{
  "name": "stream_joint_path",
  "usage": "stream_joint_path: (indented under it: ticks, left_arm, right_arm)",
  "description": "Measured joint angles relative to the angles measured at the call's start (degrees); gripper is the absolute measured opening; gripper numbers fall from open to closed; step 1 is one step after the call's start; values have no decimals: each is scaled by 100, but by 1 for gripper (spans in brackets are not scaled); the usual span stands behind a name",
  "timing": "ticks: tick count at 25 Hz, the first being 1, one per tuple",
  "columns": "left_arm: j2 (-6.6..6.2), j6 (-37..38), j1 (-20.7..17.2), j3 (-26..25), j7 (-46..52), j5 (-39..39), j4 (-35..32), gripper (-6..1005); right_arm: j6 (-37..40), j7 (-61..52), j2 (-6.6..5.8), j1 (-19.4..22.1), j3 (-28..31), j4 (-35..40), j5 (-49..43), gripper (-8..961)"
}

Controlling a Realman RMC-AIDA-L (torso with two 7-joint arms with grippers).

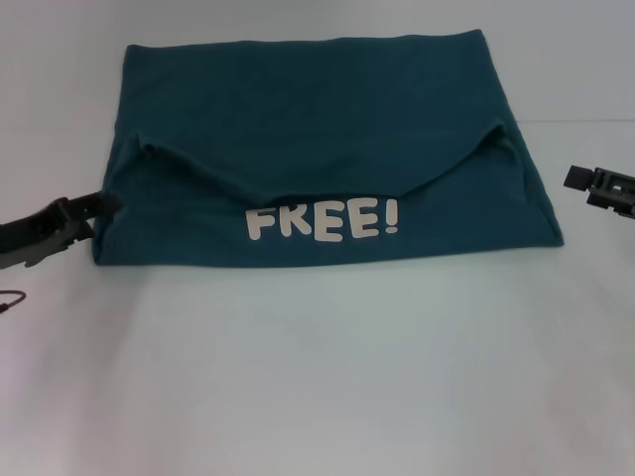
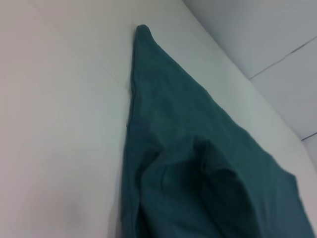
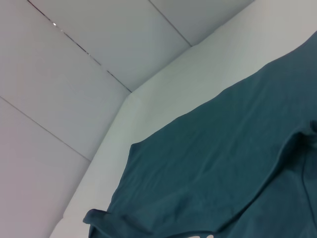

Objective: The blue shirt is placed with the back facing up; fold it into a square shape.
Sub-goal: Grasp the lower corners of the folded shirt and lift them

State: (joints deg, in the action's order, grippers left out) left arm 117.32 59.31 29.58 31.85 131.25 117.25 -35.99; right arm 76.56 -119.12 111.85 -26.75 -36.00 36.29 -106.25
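At left gripper (image 1: 99, 206) tip: blue shirt (image 1: 317, 129) left edge; grip state unclear. Right gripper (image 1: 595, 184) just off right edge, empty; whether open or closed unclear. Soft, limp, light cloth; pinch side edges.

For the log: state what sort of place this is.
Probably a lab test bench: a bare white table, pale panelled walls, one blue shirt, left pincer at its edge, right pincer apart.
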Motion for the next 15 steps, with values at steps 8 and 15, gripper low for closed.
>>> stream_joint_path:
  ticks: [8,15]
  left_arm:
    - [51,-450,90,44,-681,4,331,668]
    - [101,-616,113,234,-766,3,364,646]
  right_arm:
    - [2,30,4,13,159,0,12,836]
    - [7,42,13,32,253,-29,16,835]
